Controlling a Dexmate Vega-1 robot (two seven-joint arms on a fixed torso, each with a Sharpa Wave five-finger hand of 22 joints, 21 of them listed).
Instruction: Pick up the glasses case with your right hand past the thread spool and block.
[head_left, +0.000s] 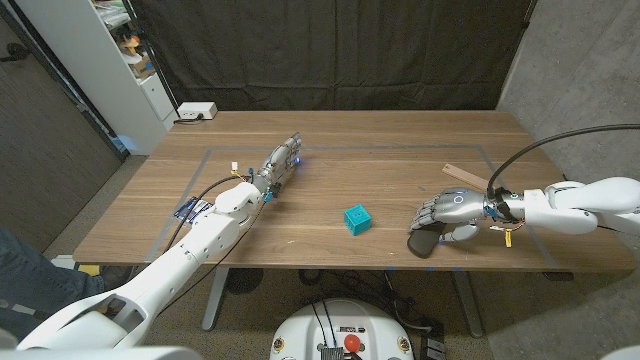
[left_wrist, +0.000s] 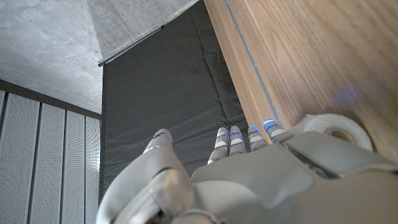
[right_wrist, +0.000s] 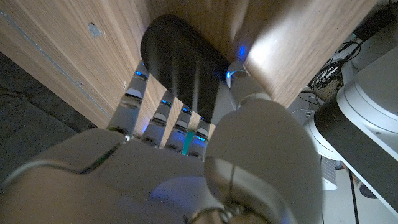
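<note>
Head view has the right robot hand (head_left: 447, 212) reaching in from the desk's (head_left: 400, 150) right side, fingers curled over the dark glasses case (head_left: 424, 243) near the front edge, gripping it. Right wrist view shows fingers (right_wrist: 163, 111) and thumb on the case's opposite sides. The turquoise block (head_left: 357, 219) sits well apart to its left. The left robot hand (head_left: 280, 164) stretches forward, fingers extended and empty, beside the white thread spool (left_wrist: 334, 127).

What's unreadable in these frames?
- Glasses case, head view: mostly covered by the right hand; lift off the table cannot be told.
- Thread spool, left wrist view: partly behind the left hand.
- Teal block: face markings too small.
</note>
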